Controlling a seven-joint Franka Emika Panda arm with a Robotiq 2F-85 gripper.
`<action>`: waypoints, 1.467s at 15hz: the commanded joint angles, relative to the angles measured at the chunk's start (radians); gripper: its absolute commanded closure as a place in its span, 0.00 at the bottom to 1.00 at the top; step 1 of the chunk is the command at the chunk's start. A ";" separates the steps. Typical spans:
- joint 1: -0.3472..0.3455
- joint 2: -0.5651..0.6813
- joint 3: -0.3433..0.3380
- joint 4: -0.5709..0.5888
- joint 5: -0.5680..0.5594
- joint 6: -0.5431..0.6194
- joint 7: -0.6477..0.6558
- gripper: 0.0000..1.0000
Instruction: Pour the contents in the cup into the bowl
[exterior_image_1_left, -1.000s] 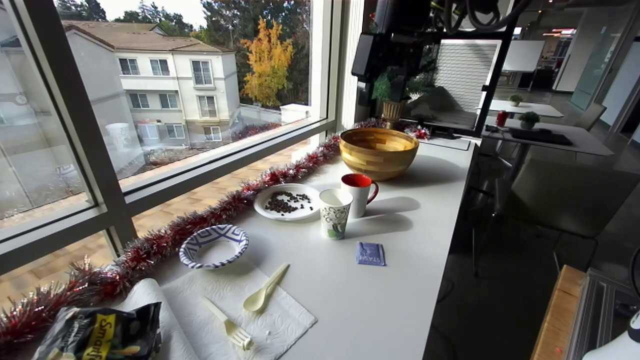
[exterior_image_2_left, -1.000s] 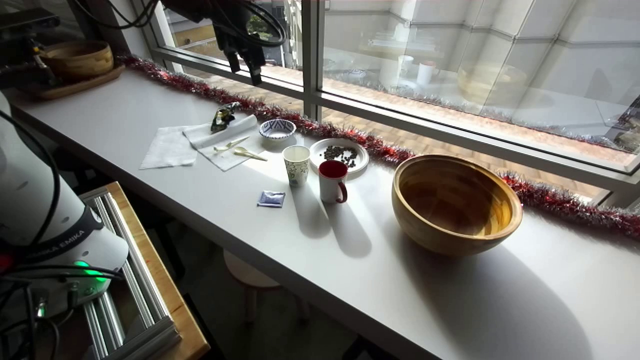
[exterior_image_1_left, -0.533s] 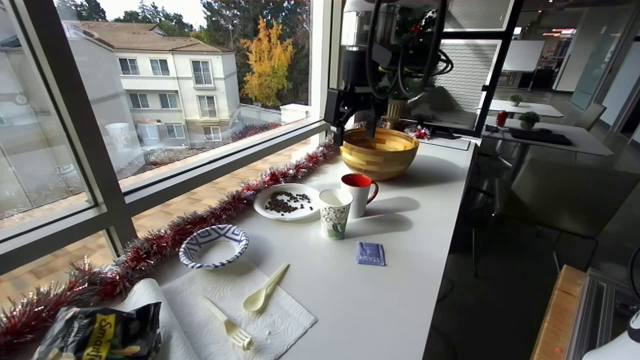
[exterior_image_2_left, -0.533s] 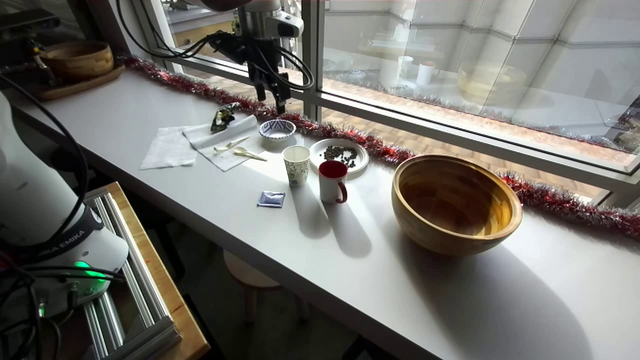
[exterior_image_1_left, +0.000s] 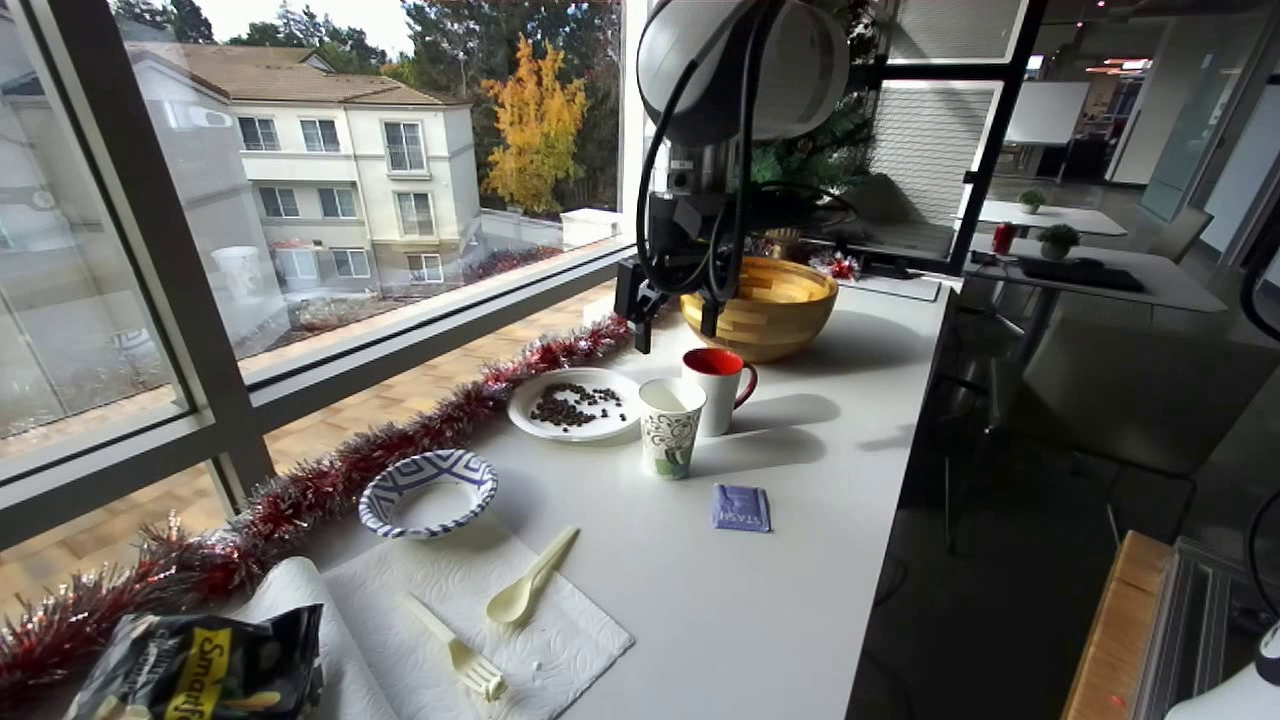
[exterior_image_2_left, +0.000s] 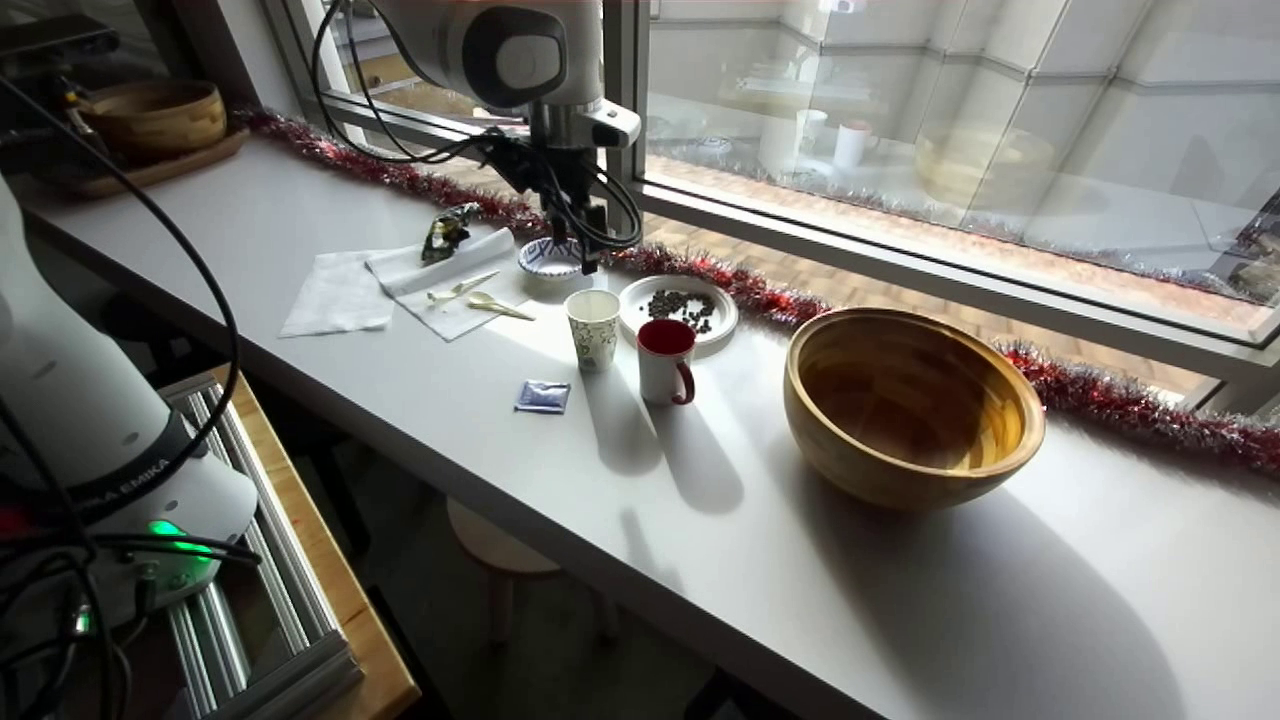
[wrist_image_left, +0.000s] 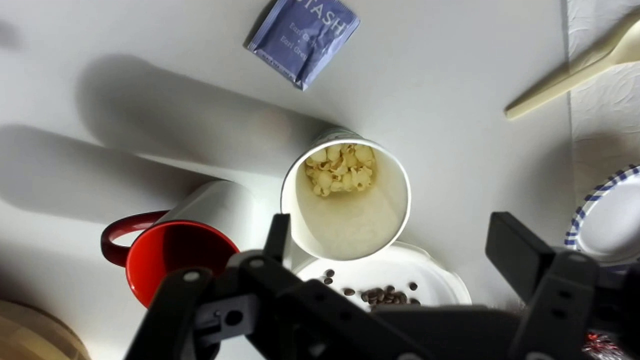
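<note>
We find the arm (exterior_image_1_left: 740, 70) and its gripper (exterior_image_1_left: 676, 330) lower than one second ago.
In both exterior views, the gripper has come down toward the table (exterior_image_1_left: 780, 600), and we now see more of the white arm above it. In an exterior view, the gripper now covers a part of the small bowl (exterior_image_2_left: 548, 262). We also notice a new faint shadow (exterior_image_2_left: 633, 530) near the table edge.

Bright window (exterior_image_2_left: 950, 150), white counter (exterior_image_1_left: 770, 610), dark floor (exterior_image_1_left: 1000, 590)
</note>
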 joint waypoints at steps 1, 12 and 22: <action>0.019 0.107 -0.008 0.028 0.018 0.100 0.062 0.00; 0.035 0.164 -0.009 0.022 0.037 0.167 0.051 0.00; 0.079 0.264 -0.032 0.068 0.011 0.282 0.061 0.37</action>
